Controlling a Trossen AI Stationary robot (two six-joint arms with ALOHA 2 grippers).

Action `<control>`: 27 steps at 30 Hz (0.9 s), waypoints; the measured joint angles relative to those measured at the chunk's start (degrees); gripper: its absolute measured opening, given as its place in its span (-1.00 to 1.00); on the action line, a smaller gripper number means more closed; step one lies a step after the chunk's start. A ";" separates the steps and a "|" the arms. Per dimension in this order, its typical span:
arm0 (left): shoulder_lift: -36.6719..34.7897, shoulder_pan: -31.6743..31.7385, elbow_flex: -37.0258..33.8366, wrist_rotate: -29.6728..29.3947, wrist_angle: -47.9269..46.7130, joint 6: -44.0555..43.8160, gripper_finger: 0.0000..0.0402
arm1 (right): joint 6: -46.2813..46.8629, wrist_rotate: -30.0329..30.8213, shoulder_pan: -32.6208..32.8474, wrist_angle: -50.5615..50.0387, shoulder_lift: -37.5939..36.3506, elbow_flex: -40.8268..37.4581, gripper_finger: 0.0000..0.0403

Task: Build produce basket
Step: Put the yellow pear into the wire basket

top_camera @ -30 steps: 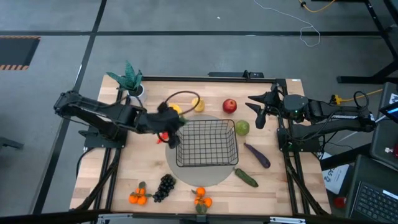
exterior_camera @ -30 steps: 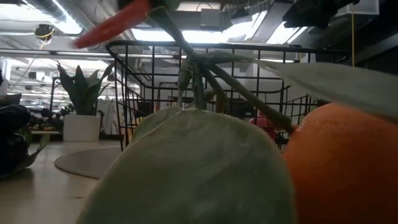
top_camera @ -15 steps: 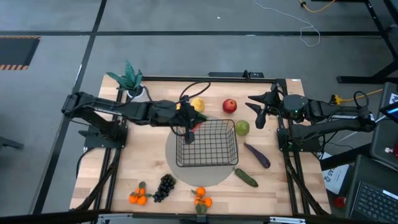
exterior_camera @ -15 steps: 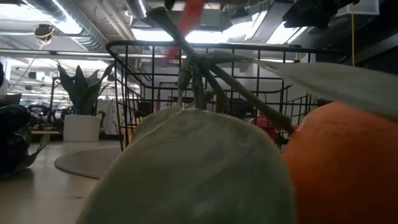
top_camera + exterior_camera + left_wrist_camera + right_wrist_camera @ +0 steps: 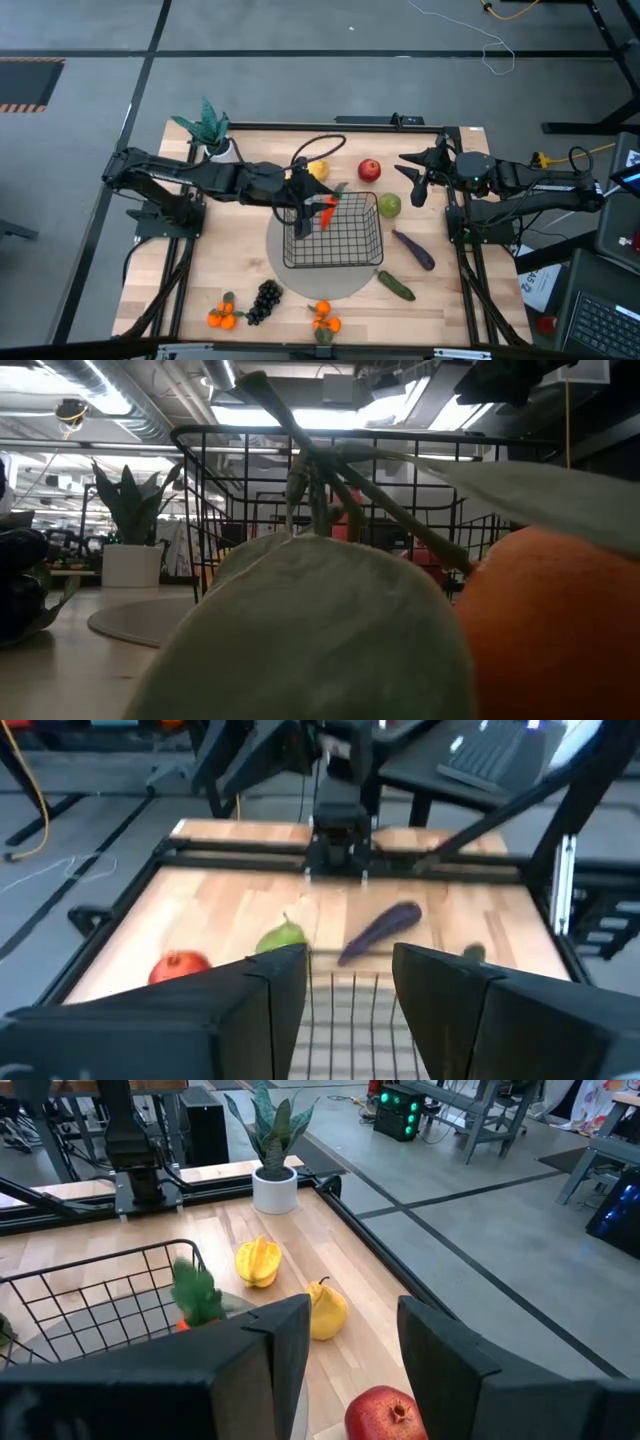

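The black wire basket point(image 5: 340, 240) stands on a round grey mat point(image 5: 322, 287). An orange carrot point(image 5: 328, 211) is inside the basket at its far left corner. Its green top point(image 5: 197, 1292) is up by the rim. My left gripper point(image 5: 303, 220) hovers open just left of the carrot, and its wrist view shows nothing between its fingers point(image 5: 350, 982). My right gripper point(image 5: 417, 186) waits open near the table's far right edge, beside the red apple point(image 5: 369, 170) and the green pear point(image 5: 389, 205).
A yellow pear point(image 5: 318, 168) and a starfruit point(image 5: 258, 1262) lie beyond the basket. An eggplant point(image 5: 413, 250) and a cucumber point(image 5: 396, 286) lie to its right. Grapes point(image 5: 264, 300) and tangerines point(image 5: 222, 316) point(image 5: 324, 320) sit along the near edge. A potted plant point(image 5: 207, 128) stands far left.
My left gripper has carried the carrot toward the table's right, from beside the basket's left side to above its far left corner. It has let go there. The carrot has dropped from above the rim into the basket.
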 joint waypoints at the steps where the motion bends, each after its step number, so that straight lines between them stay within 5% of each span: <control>1: 0.00 -0.29 0.81 -0.69 -2.01 0.01 -0.31 | 0.00 -0.02 0.00 0.00 0.00 0.00 -0.25; 13: -0.04 -0.15 2.93 -16.89 -27.16 -5.67 -0.30 | 0.00 -0.02 -0.01 0.00 0.00 0.01 -0.25; 21: -0.04 11.66 2.93 -17.02 -39.18 -11.70 -0.30 | 0.00 -0.02 0.01 0.00 0.00 0.01 -0.25; 27: 0.01 24.52 2.93 -7.26 -38.39 -8.90 -0.30 | 0.02 -0.02 0.01 0.00 0.00 0.00 -0.25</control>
